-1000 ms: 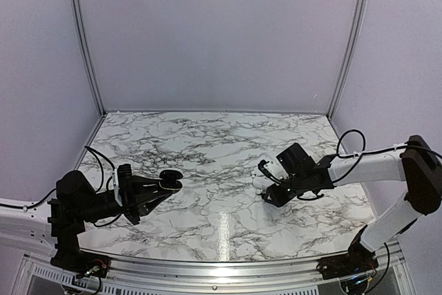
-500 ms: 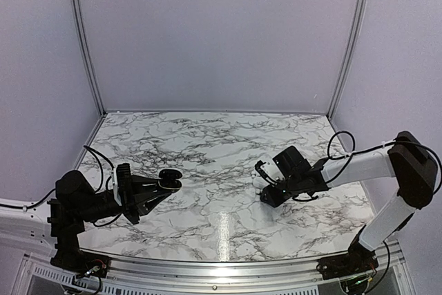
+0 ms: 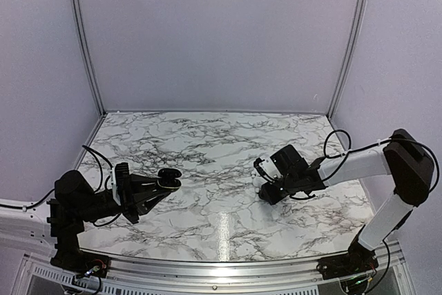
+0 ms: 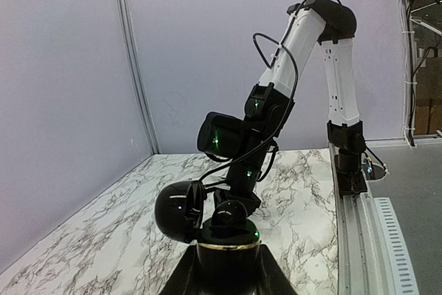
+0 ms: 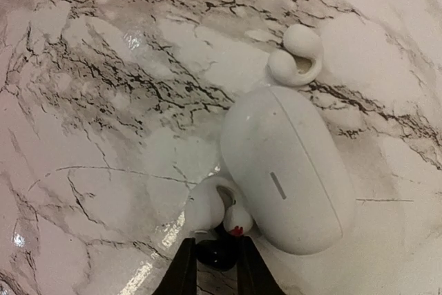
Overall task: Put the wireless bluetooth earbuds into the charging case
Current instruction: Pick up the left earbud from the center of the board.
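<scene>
Two fingers of my right gripper (image 5: 215, 248) are pressed close about one black earbud (image 5: 215, 256). It fills the gap between them, down at the marble table (image 5: 103, 101) and against a white hooked earpiece (image 5: 207, 206). Just beyond sits a closed white case (image 5: 286, 170), contents hidden, with a second white hooked earpiece (image 5: 298, 56) at its far end. Well apart to the left, my left gripper (image 4: 224, 266) is clamped on the black charging case (image 4: 224, 248), its lid (image 4: 178, 211) swung open. A dark rounded form in its mouth may be the other earbud; I cannot tell. Step in hand, as I judge it: picking up the bud. Next: lift it clear of the white pieces, carry it across and seat it in the open case.
</scene>
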`<action>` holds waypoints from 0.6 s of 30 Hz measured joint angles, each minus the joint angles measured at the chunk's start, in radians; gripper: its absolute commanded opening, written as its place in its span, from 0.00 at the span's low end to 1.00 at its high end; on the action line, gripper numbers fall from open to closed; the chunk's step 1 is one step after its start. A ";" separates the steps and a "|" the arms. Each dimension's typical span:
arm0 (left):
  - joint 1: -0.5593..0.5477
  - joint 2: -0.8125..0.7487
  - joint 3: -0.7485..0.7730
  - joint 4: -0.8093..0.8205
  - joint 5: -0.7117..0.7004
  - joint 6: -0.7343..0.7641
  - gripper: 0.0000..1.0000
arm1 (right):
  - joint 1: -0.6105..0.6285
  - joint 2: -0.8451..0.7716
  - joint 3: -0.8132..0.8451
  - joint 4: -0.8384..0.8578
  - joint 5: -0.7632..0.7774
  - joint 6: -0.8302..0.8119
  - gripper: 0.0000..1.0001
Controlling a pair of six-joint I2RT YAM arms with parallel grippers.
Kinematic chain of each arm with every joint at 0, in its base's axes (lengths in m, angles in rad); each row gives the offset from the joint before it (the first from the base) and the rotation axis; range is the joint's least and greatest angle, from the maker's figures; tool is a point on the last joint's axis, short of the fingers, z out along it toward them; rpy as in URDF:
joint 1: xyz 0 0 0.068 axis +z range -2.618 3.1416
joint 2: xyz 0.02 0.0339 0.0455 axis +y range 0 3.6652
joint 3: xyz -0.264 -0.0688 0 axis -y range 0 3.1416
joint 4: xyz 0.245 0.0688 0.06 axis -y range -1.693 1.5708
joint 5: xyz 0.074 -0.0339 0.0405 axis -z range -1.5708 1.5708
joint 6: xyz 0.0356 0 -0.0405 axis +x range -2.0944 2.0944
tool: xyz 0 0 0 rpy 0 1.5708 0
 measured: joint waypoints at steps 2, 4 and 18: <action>0.000 0.000 0.000 0.000 0.000 0.000 0.00 | 0.000 0.000 0.000 -0.001 0.000 0.000 0.16; 0.000 0.000 0.000 0.001 0.000 0.000 0.00 | 0.000 -0.003 0.000 -0.004 0.000 -0.001 0.15; 0.001 0.012 0.000 0.006 0.000 -0.002 0.00 | 0.055 -0.164 -0.005 -0.175 0.000 -0.025 0.12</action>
